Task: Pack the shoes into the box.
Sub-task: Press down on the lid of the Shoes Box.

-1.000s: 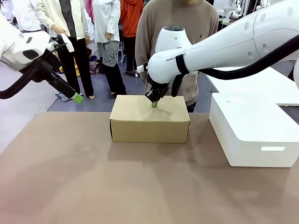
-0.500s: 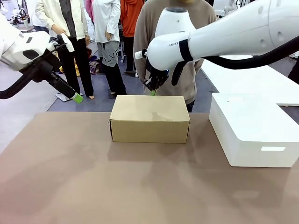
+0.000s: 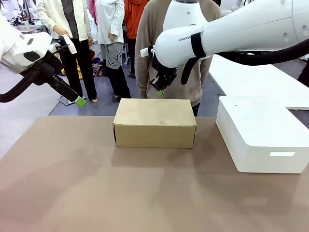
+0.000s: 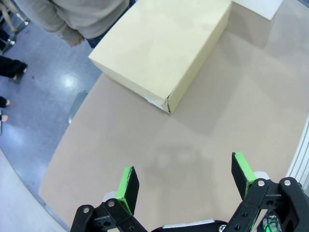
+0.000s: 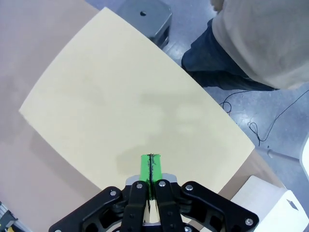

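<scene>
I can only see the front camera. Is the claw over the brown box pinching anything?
Observer: No. In its wrist view the right claw is shut with its green pads pressed together, nothing between, above the closed lid of the box.
Operator: Is the other claw shut too?
Observer: No, the left claw is open, its pads wide apart over bare table.
Operator: Can you see the shoes?
Observer: I can't; the box lid is closed flat.

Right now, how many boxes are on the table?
2: a closed brown cardboard box in the middle, and a larger white box to the robot's right of it.
</scene>
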`<action>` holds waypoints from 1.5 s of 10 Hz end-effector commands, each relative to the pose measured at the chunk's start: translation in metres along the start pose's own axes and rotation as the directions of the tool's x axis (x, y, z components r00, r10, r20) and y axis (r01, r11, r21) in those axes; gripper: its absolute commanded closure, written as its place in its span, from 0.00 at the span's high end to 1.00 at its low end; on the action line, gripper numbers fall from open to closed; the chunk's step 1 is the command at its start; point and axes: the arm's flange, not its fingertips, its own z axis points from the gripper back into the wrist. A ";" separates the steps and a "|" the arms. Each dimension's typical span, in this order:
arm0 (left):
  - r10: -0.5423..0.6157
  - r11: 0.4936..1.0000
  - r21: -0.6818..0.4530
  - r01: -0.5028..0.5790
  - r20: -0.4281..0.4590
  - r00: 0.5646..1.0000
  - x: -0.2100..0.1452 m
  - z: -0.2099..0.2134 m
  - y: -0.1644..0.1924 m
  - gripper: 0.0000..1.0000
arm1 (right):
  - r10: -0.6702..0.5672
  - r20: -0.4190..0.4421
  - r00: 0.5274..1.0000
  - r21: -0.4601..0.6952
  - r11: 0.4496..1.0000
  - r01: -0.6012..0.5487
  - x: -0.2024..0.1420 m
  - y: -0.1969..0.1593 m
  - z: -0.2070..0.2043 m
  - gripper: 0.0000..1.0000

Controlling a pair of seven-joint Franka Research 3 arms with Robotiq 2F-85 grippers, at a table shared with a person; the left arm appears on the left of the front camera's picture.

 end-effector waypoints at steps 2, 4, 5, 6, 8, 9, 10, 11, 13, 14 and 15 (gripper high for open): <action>0.003 1.000 0.008 -0.003 0.000 1.000 0.001 0.000 0.002 1.00 | 0.078 0.004 0.997 0.069 0.995 -0.079 -0.041 0.006 0.033 0.00; 0.003 1.000 0.008 -0.003 0.000 1.000 0.001 0.000 0.002 1.00 | 0.105 -0.017 0.994 0.088 0.991 -0.103 -0.068 0.012 0.056 0.00; 0.003 1.000 0.008 -0.003 0.000 1.000 0.001 0.000 0.002 1.00 | 0.117 -0.030 0.993 0.082 0.990 -0.114 -0.087 0.016 0.069 0.00; 0.003 1.000 0.008 -0.003 0.000 1.000 0.001 0.000 0.002 1.00 | 0.130 -0.033 0.991 0.087 0.988 -0.127 -0.103 0.019 0.079 0.00; 0.003 1.000 0.008 -0.003 0.000 1.000 0.001 0.000 0.002 1.00 | 0.126 -0.048 0.991 0.057 0.991 -0.124 -0.138 0.026 0.096 0.24; 0.003 1.000 0.008 -0.003 0.000 1.000 0.001 0.000 0.002 1.00 | 0.120 -0.065 0.991 0.040 0.992 -0.117 -0.156 0.028 0.103 0.44; 0.003 1.000 0.008 -0.003 0.000 1.000 0.001 0.000 0.002 1.00 | 0.115 -0.078 0.990 0.035 0.993 -0.112 -0.170 0.029 0.106 0.63; 0.003 1.000 0.008 -0.003 0.000 1.000 0.001 0.000 0.002 1.00 | 0.116 -0.090 0.989 0.033 0.993 -0.113 -0.182 0.030 0.107 0.83; 0.003 1.000 0.008 -0.003 0.000 1.000 0.001 0.000 0.002 1.00 | 0.109 -0.114 0.988 0.010 0.994 -0.108 -0.204 0.033 0.110 1.00; 0.003 1.000 0.008 -0.003 0.000 1.000 0.001 0.000 0.002 1.00 | 0.102 -0.125 0.987 0.004 0.995 -0.103 -0.216 0.035 0.111 1.00; 0.003 1.000 0.008 -0.003 0.000 1.000 0.001 0.000 0.002 1.00 | 0.091 -0.124 0.988 0.007 0.996 -0.091 -0.225 0.037 0.111 1.00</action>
